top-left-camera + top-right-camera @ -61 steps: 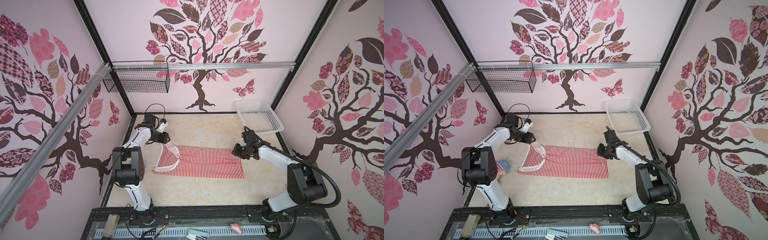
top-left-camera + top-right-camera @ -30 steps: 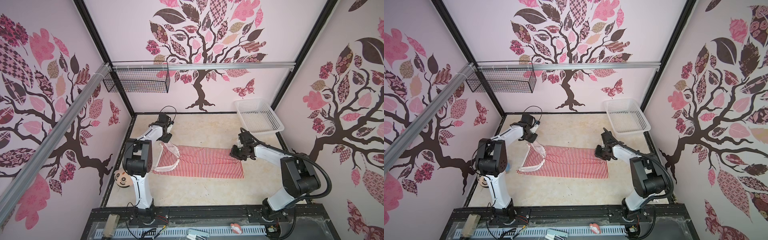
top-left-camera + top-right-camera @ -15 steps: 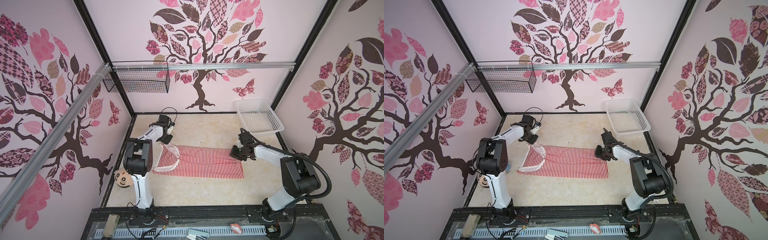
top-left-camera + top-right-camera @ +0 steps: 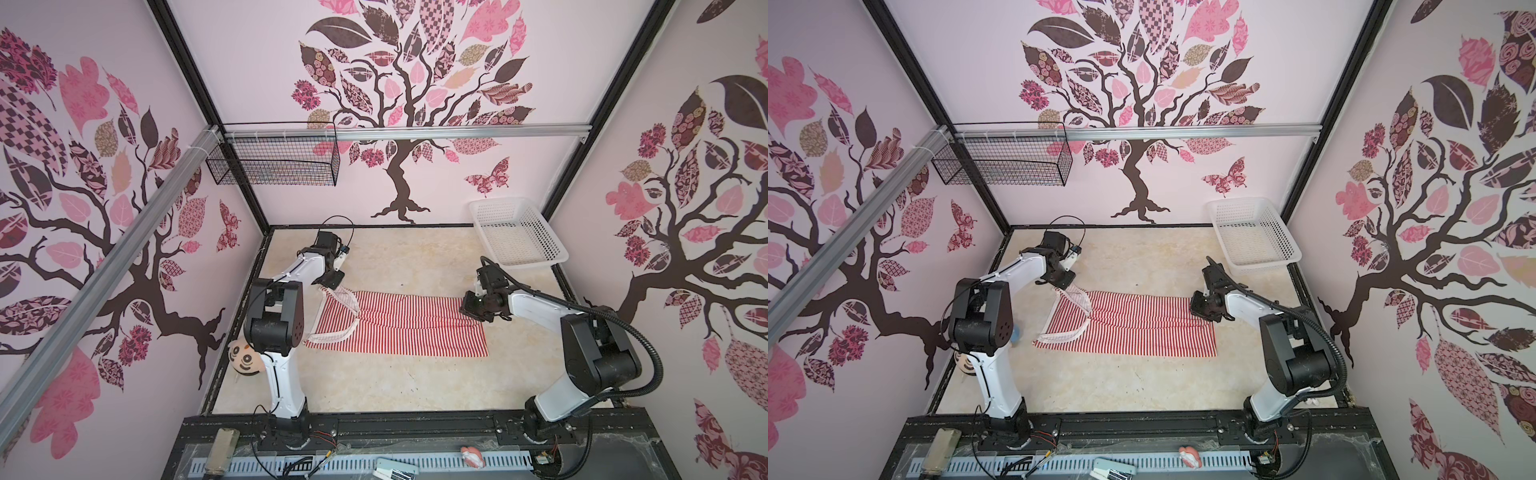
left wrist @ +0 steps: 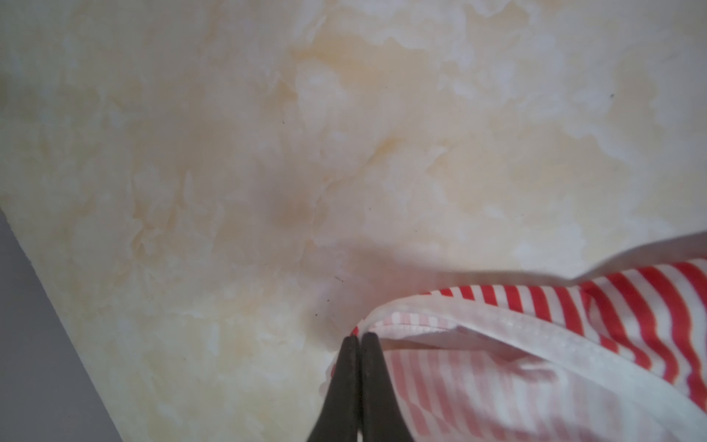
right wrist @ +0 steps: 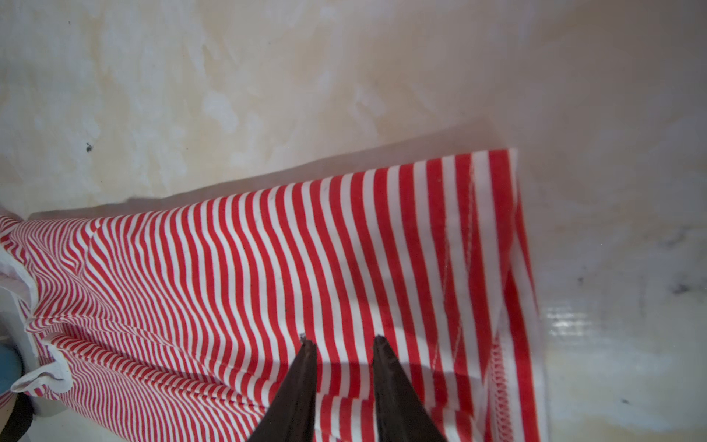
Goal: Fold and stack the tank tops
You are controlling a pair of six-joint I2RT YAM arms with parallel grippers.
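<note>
Both arms work the far edge of one striped tank top, spread flat in the middle of the table.

The tank top (image 4: 399, 328) looks light, limp and stretchy, so I'd say it sags and drags unless both far corners rise together. The left gripper (image 5: 359, 338) has its jaws together at the shoulder strap, apparently pinching the white trim; the right gripper (image 6: 342, 344) hovers at the hem corner, jaws a little apart with cloth bunching between them, so I can't call that a firm hold. Nearby, a white plastic basket (image 4: 552, 249) sits at the far right corner and a plush doll (image 4: 245, 362) lies behind the left arm's base. The beige table (image 4: 415, 257) is bare beyond, so nothing blocks a fold toward the near edge.
</note>
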